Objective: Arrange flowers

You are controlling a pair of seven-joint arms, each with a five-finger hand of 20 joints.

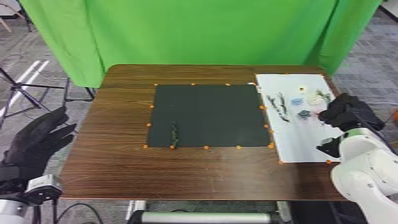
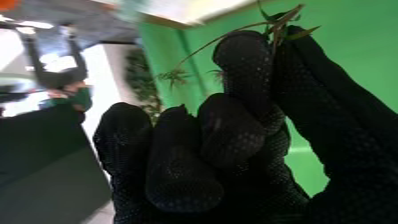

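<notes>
Over the right side of the white sheet [image 1: 295,145] is my right hand [image 1: 345,111]. In the right wrist view my right hand [image 2: 258,120] pinches a thin green-brown sprig [image 2: 278,24] at its fingertips, leaves sticking out past them. One dark green stem [image 1: 175,136] lies on the black mat [image 1: 209,110] near its front edge. Dark twigs [image 1: 282,106], a light blue flower [image 1: 297,101], a dark teal flower [image 1: 305,114] and a few pale blooms [image 1: 314,100] rest on the white sheet. My left hand [image 1: 34,142] is open beside the table's left edge.
The brown table [image 1: 107,145] has small orange markers around the mat and along the sheet. A green curtain [image 1: 213,35] hangs behind it. Tripod legs [image 1: 25,92] stand on the floor at the left.
</notes>
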